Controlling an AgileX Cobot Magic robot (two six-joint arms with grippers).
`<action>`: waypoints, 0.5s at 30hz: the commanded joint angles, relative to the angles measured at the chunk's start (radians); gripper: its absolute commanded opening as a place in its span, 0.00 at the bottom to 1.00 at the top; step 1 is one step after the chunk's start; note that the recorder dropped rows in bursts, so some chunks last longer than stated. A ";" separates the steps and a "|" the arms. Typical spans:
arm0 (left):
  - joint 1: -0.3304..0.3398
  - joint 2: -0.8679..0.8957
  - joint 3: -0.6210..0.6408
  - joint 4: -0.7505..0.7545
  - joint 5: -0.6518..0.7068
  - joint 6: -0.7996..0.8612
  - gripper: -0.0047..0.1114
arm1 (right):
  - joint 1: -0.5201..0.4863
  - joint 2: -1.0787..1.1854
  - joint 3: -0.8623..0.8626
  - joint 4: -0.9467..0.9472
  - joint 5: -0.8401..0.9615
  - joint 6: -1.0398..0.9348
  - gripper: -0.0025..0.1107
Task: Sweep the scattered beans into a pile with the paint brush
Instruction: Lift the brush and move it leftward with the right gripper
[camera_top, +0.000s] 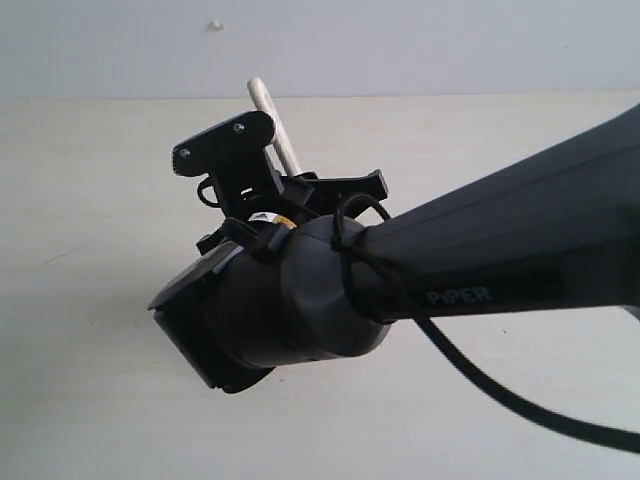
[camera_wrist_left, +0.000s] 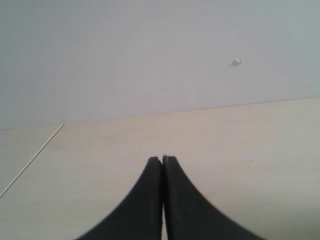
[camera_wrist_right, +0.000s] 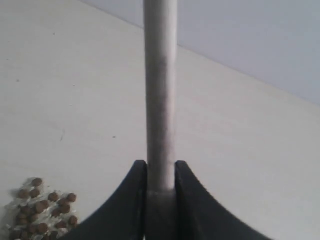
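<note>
Right hand (camera_wrist_right: 161, 172) is clamped on the paint brush (camera_wrist_right: 161, 90). Both black fingers (camera_wrist_right: 132, 200) squeeze the pale wooden handle from either side, and the handle runs straight out past the fingertips. The metal band and bristles aren't visible in any view, so I honestly can't tell whether the brush touches the counter (camera_wrist_right: 250, 165).

On the counter near that hand are the beans (camera_wrist_right: 42, 210), small reddish-brown ones bunched into one tight pile (camera_wrist_right: 35, 217) with pale crumbs mixed in. They sit clear of the handle, and the cluster runs off the edge of the wrist picture, so that's only part of it.

From the exterior view, the right arm (camera_top: 480, 250) comes in from the right and fills most of the middle. It's dark grey with PiPER printed on it, and a black cable (camera_top: 480, 385) droops off toward the near right. The end of the brush handle pokes up behind the wrist, tilted toward the far left. The arm hides the beans from this side.

Left hand (camera_wrist_left: 162, 162) has its two fingers pressed together with nothing between them, over bare pale counter. A thin seam (camera_wrist_left: 30, 161) crosses the counter off to one side. Beyond the far edge there's a light grey wall (camera_wrist_left: 150, 50) with a tiny white speck (camera_wrist_left: 237, 62) on it.
</note>
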 joint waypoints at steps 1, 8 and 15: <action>0.001 -0.006 -0.001 -0.007 -0.001 0.000 0.04 | 0.010 0.014 0.006 -0.014 0.014 -0.009 0.02; 0.001 -0.006 -0.001 -0.007 -0.001 0.000 0.04 | 0.010 0.033 0.006 -0.014 0.107 -0.009 0.02; 0.001 -0.006 -0.001 -0.007 -0.001 0.000 0.04 | 0.012 0.033 0.006 -0.014 0.061 -0.071 0.02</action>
